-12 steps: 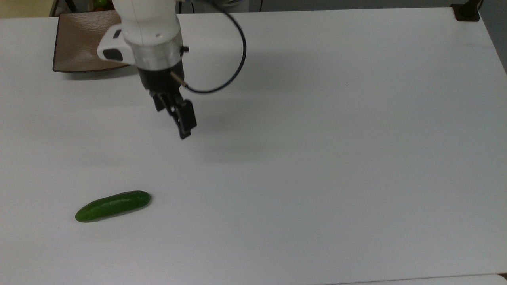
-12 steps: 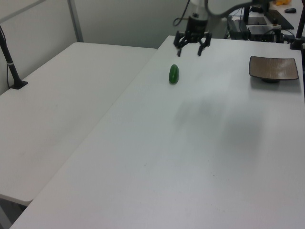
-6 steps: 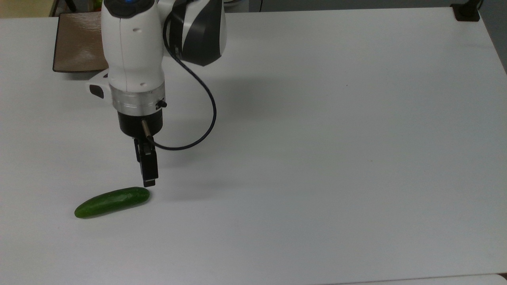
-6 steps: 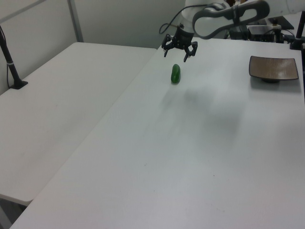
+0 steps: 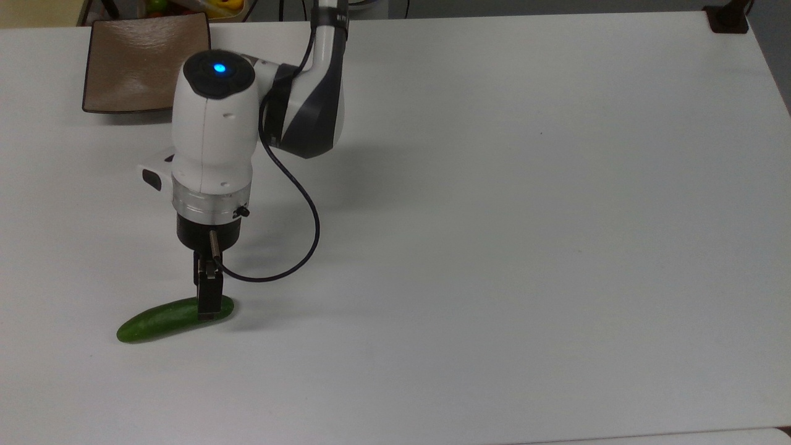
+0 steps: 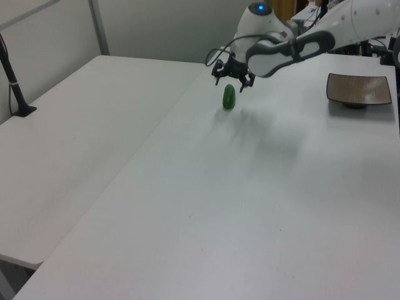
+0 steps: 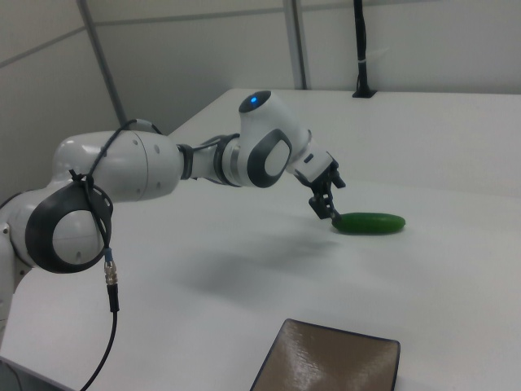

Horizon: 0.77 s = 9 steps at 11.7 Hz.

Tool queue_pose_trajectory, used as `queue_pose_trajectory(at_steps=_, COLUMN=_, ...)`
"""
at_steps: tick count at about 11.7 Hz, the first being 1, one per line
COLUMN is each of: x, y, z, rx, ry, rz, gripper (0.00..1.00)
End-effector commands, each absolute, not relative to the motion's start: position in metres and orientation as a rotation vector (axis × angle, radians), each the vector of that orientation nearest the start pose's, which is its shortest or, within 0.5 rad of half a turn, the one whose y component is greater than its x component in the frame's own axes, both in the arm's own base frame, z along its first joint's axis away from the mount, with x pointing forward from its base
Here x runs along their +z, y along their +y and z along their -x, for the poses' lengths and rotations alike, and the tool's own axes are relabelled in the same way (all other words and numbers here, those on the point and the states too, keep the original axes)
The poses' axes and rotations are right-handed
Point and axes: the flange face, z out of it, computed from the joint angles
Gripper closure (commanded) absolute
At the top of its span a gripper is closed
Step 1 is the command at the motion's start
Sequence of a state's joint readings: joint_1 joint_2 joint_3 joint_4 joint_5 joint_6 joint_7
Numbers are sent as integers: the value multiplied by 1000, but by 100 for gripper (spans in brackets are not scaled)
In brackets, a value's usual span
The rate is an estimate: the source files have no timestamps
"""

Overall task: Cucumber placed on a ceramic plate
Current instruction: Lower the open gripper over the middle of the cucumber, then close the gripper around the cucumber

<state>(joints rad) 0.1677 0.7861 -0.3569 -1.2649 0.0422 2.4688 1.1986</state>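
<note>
Cucumber [image 5: 162, 319] on white table [image 5: 525, 216]

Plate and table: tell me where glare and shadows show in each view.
Top view: the plate carries pale glare streaks, and a soft arm shadow lies on the table beside the arm. Left view: a blurry grey shadow spreads on the table below the cucumber. Right view: a diffuse shadow under the arm, faint sheen on the plate.

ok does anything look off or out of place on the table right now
Nothing stands out. The cucumber lies whole on the table, the ceramic plate sits flat and unbroken, and the open gripper is over the cucumber's end.
</note>
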Motion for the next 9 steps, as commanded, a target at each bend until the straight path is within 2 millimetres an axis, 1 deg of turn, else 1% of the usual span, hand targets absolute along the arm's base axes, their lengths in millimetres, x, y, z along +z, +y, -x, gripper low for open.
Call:
queue_pose_trajectory(at_steps=1, x=333, y=-62, z=-793, rx=-852, ry=1759, rz=2406, gripper=0)
queue_pose_trajectory(at_steps=2, x=324, y=-65, z=-793, rx=-851, ry=1768, rz=2417, gripper=0)
queue_pose_trajectory(at_steps=4, x=319, y=-67, z=-793, rx=-869, ry=1759, rz=2414, gripper=0)
queue_pose_trajectory(at_steps=5, x=311, y=-68, z=-794, rx=-882, ry=1747, rz=2419, gripper=0)
queue_pose_trajectory(at_steps=6, x=309, y=-70, z=-795, rx=-903, ry=1732, rz=2415, gripper=0)
queue_pose_trajectory(at_steps=8, x=286, y=-65, z=-796, rx=-921, ry=1700, rz=2455, gripper=0)
queue_pose_trajectory(at_steps=9, x=283, y=-64, z=-796, rx=-928, ry=1689, rz=2469, gripper=14)
